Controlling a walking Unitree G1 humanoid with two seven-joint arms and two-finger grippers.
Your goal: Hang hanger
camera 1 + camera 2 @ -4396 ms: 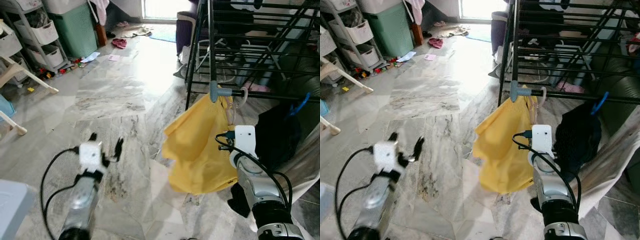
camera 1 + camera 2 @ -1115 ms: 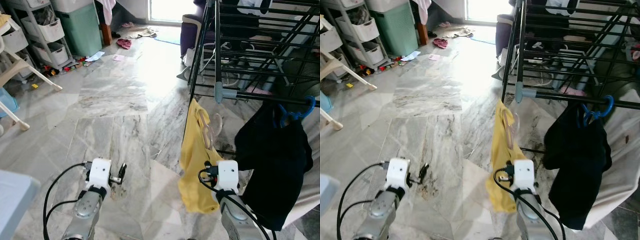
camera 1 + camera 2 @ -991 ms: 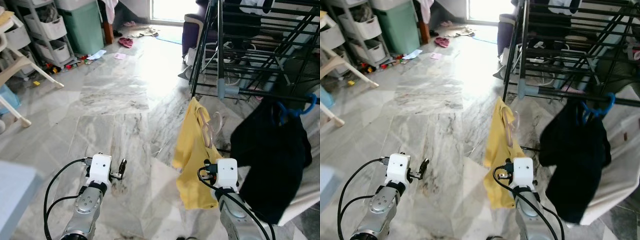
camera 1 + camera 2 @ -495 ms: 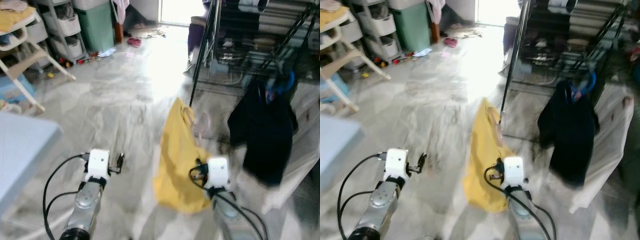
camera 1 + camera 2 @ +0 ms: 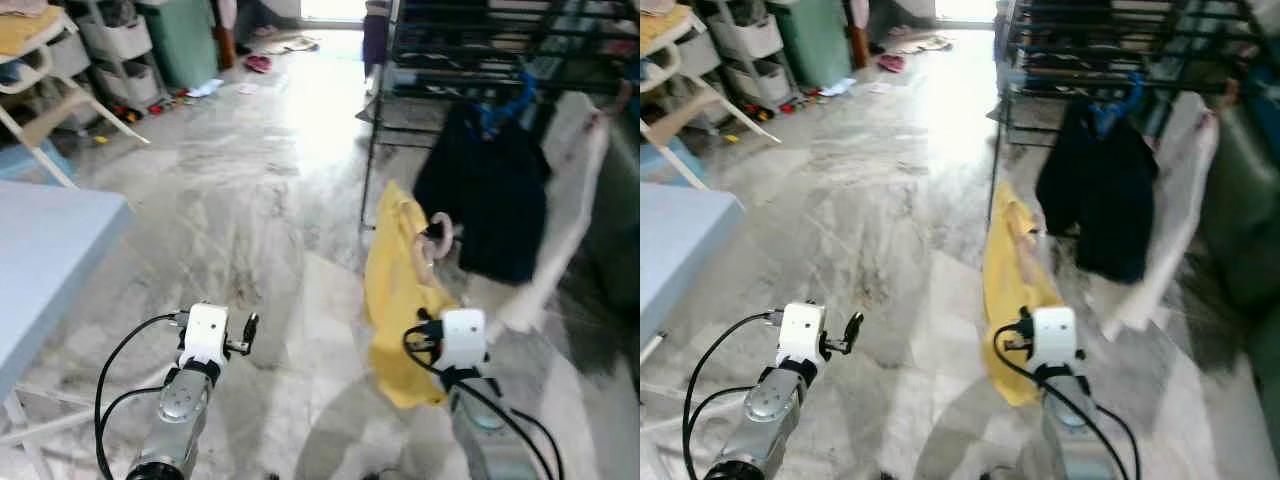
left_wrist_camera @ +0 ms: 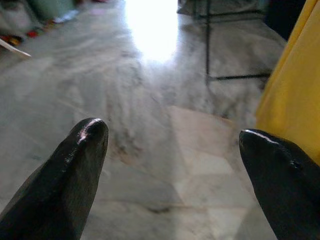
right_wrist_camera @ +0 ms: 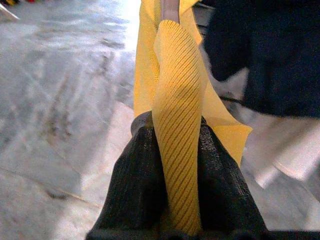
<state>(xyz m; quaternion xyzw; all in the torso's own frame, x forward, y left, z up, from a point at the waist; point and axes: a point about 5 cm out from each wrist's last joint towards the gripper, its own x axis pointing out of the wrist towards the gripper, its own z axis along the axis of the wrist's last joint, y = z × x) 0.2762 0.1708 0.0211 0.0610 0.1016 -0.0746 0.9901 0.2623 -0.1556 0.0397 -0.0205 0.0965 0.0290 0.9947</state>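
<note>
Bare marble floor spreads wide ahead; the drying rack stands off to the right. The right gripper is clamped on the yellow garment with its pink hanger, held free of the rack. The left gripper hangs spread, holding nothing.

Left end effector hangs low with fingers spread; right end effector is clamped tight.
</note>
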